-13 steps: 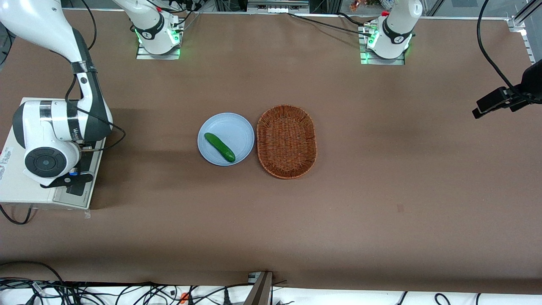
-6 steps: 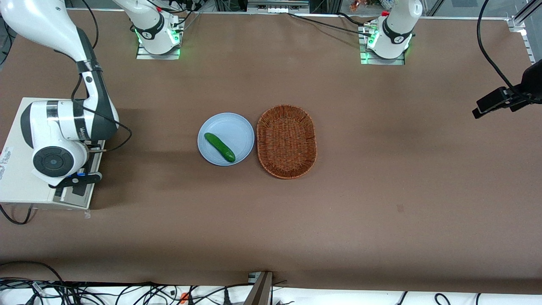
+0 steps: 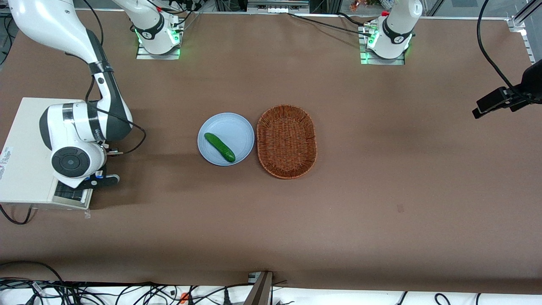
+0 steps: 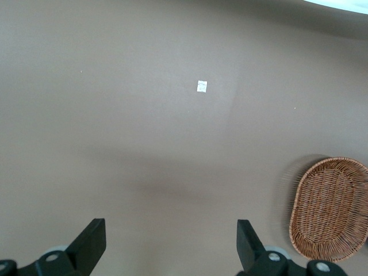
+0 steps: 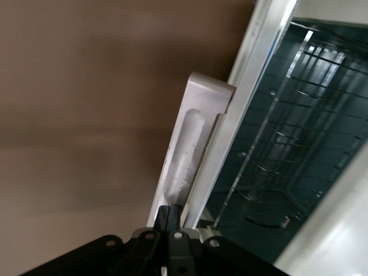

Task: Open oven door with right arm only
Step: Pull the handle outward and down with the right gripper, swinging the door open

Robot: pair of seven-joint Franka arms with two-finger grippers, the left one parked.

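The gripper is seen at the near end of the oven's front, and over the last second it has been carried, with the right arm, away from the oven toward the parked arm's end of the table. In the right wrist view the fingers are drawn together, their tip tucked in at the handle, between the bar and the door frame. The oven door is shown tilted away from the oven body, with wire racks visible through the open gap. This is judged to mean that the door is being pulled off its closed position, though it is not yet laid flat.

The door sits on the oven at the working arm's end of the table. Its long axis runs nearer-to-farther from the front camera, and its face is turned toward the table's middle. There the plate with the cucumber and the basket lie, well apart from the door.
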